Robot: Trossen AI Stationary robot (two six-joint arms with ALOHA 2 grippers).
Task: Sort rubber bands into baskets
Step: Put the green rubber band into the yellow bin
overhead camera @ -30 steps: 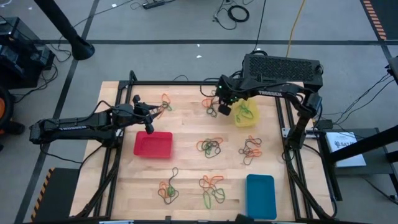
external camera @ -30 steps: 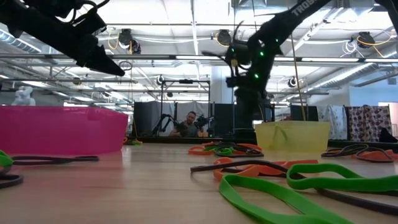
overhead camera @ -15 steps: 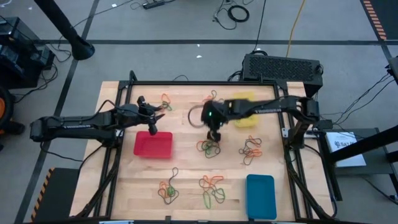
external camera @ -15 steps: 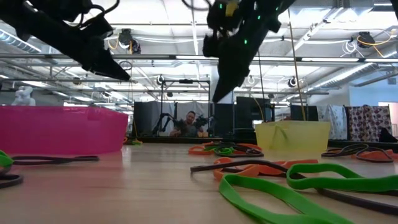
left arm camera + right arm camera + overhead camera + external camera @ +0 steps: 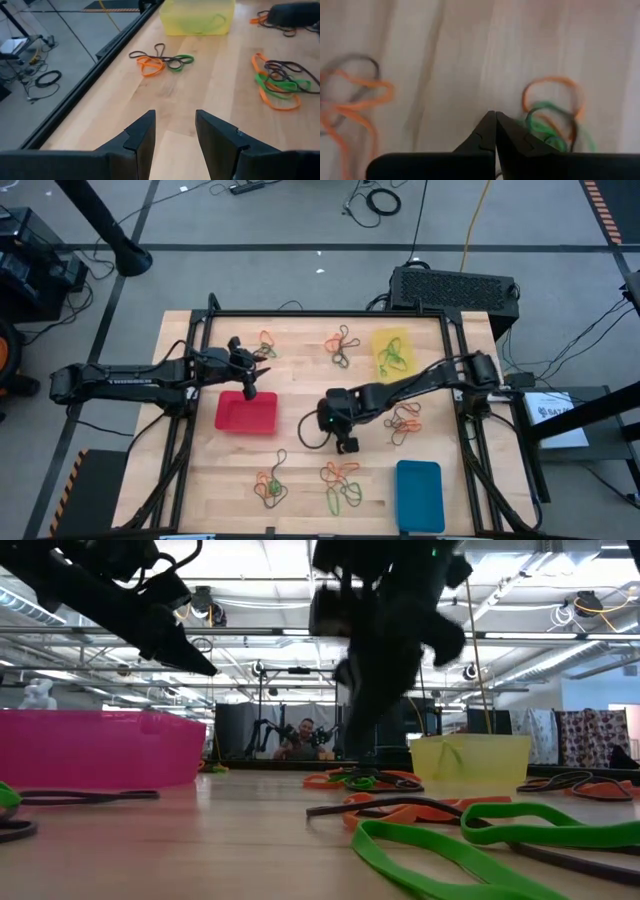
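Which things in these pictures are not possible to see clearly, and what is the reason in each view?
- High view: the right gripper covers the table under it; no held band can be made out.
- Low view: the red basket shows only its wall, so its contents are hidden; the right arm is blurred.
- Right wrist view: the rubber bands are blurred.
- Left wrist view: the yellow basket is cut off by the edge.
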